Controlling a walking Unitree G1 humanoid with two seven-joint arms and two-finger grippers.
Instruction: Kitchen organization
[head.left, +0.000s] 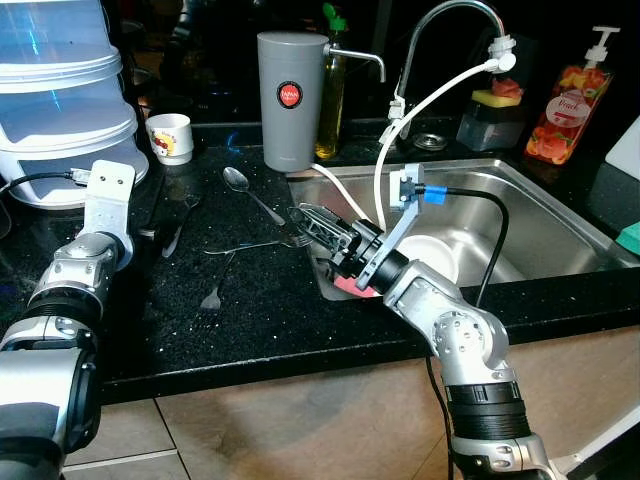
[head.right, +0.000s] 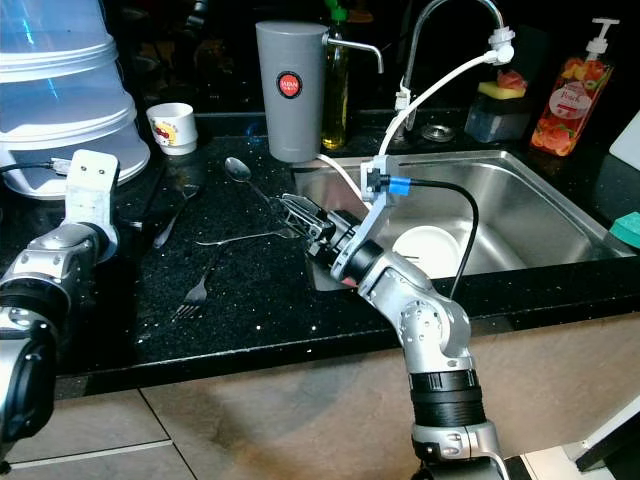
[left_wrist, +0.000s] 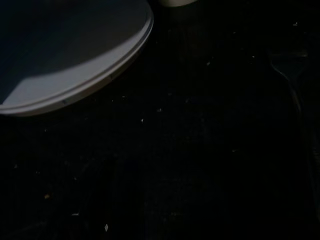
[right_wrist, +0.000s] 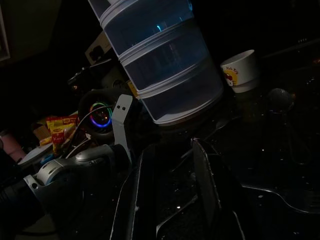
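Right gripper (head.left: 312, 222), fingers spread apart, hovers over a fork (head.left: 262, 244) on the counter (head.left: 260, 310) beside the sink (head.left: 560, 215) edge. Step: picking cutlery; next, lower and pinch.

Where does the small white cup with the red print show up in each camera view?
Left eye view: the white cup stands far left on the black counter, beside the stacked containers.
Right eye view: same spot, upper left.
Left wrist view: only its base shows, at the top edge near the center.
Right wrist view: upper right, beside the containers.
Shared landmark: the stacked containers.
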